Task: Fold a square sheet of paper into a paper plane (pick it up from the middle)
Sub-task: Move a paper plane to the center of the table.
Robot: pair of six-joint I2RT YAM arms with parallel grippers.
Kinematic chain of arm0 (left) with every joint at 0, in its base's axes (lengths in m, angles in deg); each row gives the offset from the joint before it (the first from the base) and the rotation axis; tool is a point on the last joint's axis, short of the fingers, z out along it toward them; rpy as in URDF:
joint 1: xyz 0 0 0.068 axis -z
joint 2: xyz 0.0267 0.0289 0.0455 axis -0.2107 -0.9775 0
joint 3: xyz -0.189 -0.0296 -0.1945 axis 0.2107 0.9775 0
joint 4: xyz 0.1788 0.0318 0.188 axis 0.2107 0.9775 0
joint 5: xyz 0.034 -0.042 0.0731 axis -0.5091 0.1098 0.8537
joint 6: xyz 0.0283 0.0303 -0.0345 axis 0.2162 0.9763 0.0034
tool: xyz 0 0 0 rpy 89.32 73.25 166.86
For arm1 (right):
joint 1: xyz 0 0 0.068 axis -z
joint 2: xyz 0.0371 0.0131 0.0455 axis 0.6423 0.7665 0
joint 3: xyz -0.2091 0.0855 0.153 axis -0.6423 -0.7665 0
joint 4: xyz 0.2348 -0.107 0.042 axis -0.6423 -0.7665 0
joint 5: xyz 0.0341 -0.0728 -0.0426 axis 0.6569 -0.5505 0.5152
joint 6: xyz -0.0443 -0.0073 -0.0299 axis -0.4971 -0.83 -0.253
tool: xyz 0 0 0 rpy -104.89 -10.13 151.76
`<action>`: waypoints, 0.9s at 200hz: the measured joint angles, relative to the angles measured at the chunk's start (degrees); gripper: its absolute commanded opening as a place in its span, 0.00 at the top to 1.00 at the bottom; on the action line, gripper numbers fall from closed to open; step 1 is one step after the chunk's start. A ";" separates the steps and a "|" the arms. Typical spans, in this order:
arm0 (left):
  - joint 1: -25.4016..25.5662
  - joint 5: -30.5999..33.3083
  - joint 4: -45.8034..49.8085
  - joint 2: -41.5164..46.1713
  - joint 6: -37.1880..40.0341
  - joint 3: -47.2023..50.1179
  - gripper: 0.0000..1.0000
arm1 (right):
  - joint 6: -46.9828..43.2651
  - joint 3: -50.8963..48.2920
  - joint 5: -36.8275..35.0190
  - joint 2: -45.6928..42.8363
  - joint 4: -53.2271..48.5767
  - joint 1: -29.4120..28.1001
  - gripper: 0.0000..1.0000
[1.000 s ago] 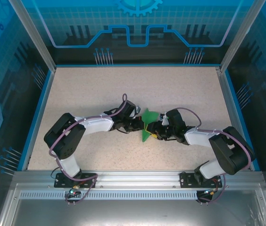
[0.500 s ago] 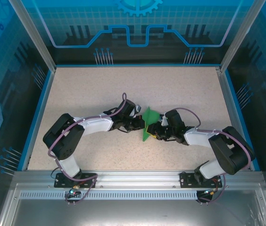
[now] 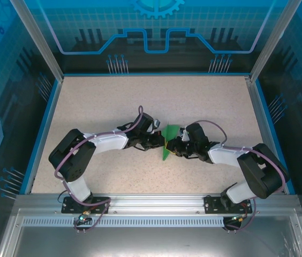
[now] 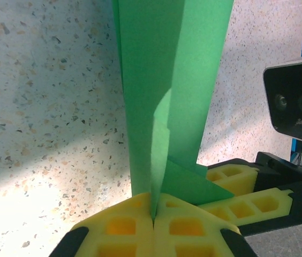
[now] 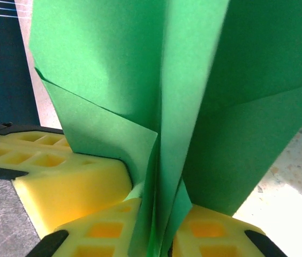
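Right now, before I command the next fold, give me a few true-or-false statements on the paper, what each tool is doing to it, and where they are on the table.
1. The left tool is clamped on the green paper. True.
2. The green paper lies flat and unfolded on the table. False: it is folded and stands up between the two tools.
3. The green paper passes between the fingers of the right tool. True.
4. The tools meet at the table's far right corner. False: they meet near the middle of the table.
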State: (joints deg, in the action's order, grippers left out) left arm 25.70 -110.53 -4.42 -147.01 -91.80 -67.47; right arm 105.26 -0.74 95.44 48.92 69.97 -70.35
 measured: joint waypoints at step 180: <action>-2.12 2.34 6.71 7.72 2.67 0.33 0.61 | -28.30 14.10 -22.25 -1.29 -37.48 -3.69 0.98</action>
State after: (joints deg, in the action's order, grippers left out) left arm 23.58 -108.19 2.29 -139.29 -89.13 -67.14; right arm 76.96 13.36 73.19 47.63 32.48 -74.05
